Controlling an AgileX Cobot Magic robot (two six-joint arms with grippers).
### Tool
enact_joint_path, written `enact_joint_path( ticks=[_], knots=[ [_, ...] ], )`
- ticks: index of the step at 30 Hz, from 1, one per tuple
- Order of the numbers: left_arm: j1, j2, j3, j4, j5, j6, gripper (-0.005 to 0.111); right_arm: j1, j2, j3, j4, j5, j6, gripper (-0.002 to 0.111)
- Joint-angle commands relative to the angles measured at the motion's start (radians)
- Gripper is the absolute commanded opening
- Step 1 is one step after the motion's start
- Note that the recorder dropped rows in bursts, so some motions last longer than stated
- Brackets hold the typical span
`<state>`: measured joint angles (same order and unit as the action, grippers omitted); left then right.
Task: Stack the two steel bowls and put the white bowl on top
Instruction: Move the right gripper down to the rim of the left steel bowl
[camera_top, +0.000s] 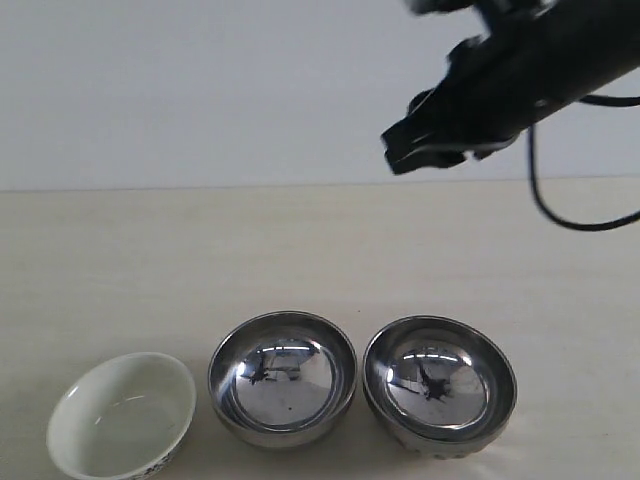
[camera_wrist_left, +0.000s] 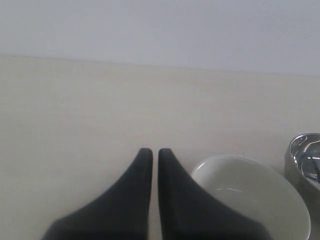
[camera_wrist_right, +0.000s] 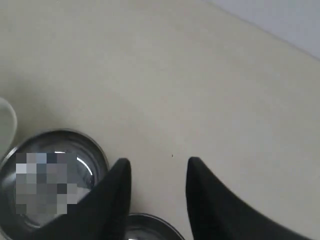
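Observation:
Three bowls stand in a row at the table's front edge. The white bowl (camera_top: 122, 415) is at the left, one steel bowl (camera_top: 282, 377) is in the middle, and the other steel bowl (camera_top: 439, 384) is at the right. All are upright, empty and apart. My right gripper (camera_top: 398, 152) hangs high above and behind the right steel bowl. In the right wrist view it (camera_wrist_right: 158, 162) is open and empty over bare table, with both steel bowls (camera_wrist_right: 95, 150) (camera_wrist_right: 150, 225) just beneath. My left gripper (camera_wrist_left: 151, 151) is shut and empty, held well above the table to the left of the white bowl (camera_wrist_left: 255, 200). It is out of the exterior view.
The pale wooden table (camera_top: 200, 260) stretches back to a plain white wall. A black cable (camera_top: 560, 215) loops down from the right arm. The rim of a steel bowl (camera_wrist_left: 306, 155) shows past the white bowl in the left wrist view.

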<state>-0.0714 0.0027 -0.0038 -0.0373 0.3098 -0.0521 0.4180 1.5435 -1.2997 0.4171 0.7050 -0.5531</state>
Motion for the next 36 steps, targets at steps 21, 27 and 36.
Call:
enact_joint_path(
  ticks=[21, 27, 36],
  knots=[
    [0.003, -0.003, 0.004, 0.002, -0.003, -0.001, 0.004, 0.209, 0.491, -0.216, -0.239, 0.023, 0.046, 0.047],
    [0.003, -0.003, 0.004, 0.002, -0.003, -0.001, 0.004, 0.209, 0.494, -0.216, -0.199, 0.035, 0.046, 0.047],
    [0.003, -0.003, 0.004, 0.002, -0.003, -0.001, 0.004, 0.209, 0.538, -0.212, -0.167, 0.087, 0.042, 0.047]
  ],
)
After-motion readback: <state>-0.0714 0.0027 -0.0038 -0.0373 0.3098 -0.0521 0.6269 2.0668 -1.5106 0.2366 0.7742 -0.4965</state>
